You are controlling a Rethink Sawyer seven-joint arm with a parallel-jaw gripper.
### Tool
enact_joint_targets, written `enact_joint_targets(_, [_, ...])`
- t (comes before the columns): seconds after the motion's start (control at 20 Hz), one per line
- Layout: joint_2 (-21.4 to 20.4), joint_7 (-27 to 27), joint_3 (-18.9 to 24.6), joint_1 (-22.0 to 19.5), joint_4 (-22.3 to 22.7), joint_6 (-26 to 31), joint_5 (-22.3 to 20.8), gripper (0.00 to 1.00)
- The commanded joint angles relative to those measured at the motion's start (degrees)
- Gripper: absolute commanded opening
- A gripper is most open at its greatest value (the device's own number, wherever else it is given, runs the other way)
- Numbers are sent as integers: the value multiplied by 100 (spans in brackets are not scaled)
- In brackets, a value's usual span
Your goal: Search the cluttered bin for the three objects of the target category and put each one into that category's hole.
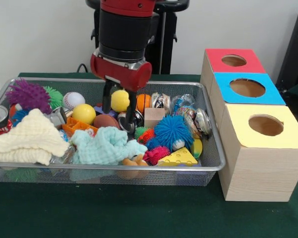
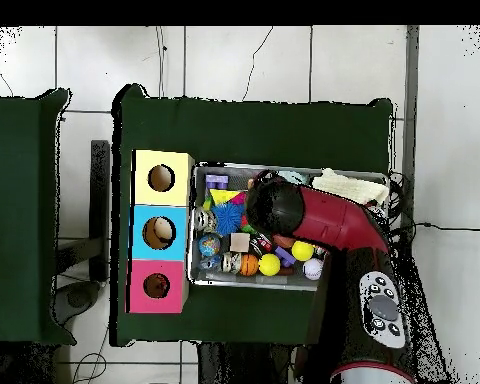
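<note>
The wire mesh bin [image 1: 109,167] sits on the green table, full of clutter; it also shows in the overhead view [image 2: 256,285]. My gripper [image 1: 119,115] hangs low over the bin's middle, open, fingers [image 1: 132,110] still above the objects. A yellow ball [image 1: 120,100] shows between the fingers; in the overhead view it [image 2: 270,264] lies apart from the arm [image 2: 329,222] by the bin's wall. An orange ball [image 1: 144,101], a brown ball [image 1: 105,120] and a metal can [image 1: 125,122] lie close by.
Three wooden boxes with holes stand beside the bin: red top [image 1: 234,60], blue top [image 1: 247,88], yellow top [image 1: 266,125]. The bin also holds a second yellow ball [image 1: 84,113], a baseball [image 1: 73,99], spiky balls [image 1: 172,130], cloths [image 1: 106,145], a cheese wedge [image 1: 178,157].
</note>
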Motion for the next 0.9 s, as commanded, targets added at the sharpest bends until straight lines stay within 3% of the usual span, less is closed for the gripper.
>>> enact_joint_targets(0.05, [355, 775, 389, -247, 527, 143, 332, 100])
enact_joint_targets(0.4, [259, 932, 627, -271, 813, 195, 788, 100])
enact_joint_targets(0.9, [-54, 995, 582, -1, 1144, 332, 1278, 100])
